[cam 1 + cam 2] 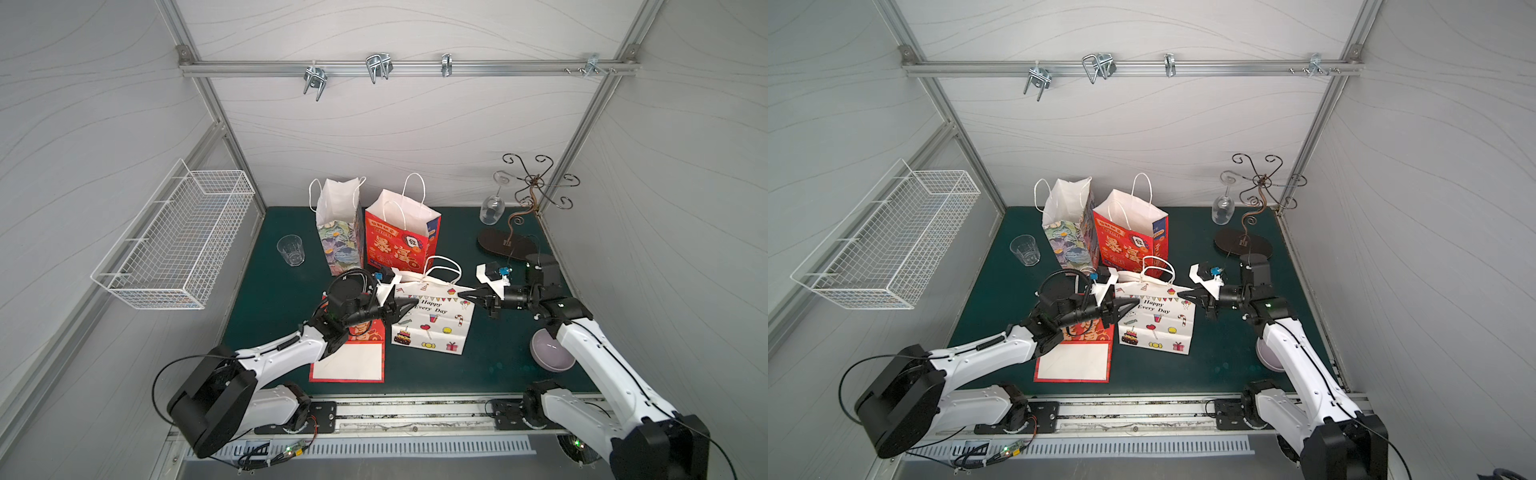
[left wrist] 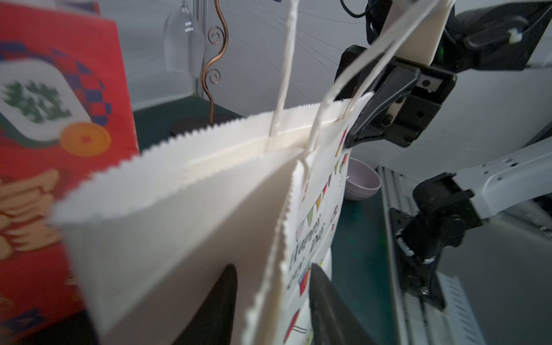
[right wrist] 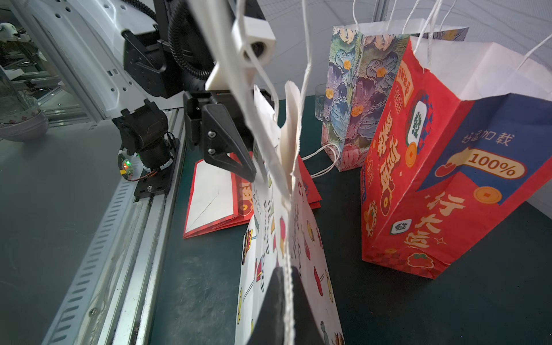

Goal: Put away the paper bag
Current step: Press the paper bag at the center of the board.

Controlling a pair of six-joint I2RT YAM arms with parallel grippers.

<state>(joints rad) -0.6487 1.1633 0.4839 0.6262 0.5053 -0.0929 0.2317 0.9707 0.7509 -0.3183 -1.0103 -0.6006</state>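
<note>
The Happy Every Day paper bag (image 1: 432, 328) is held upright over the counter (image 1: 266, 332), on the near side of the upright red bag (image 1: 395, 245). The right tool (image 1: 460, 294) is clamped on its right rim. The left tool (image 1: 409, 309) straddles the left rim, jaws apart. That one pinch must hold firmly, I think.

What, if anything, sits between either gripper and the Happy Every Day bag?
Nothing visible. The right gripper is shut on a top corner of the white bag. The left gripper has its jaws open astride the opposite rim. The standing red bag is just behind, apart from it.
</note>
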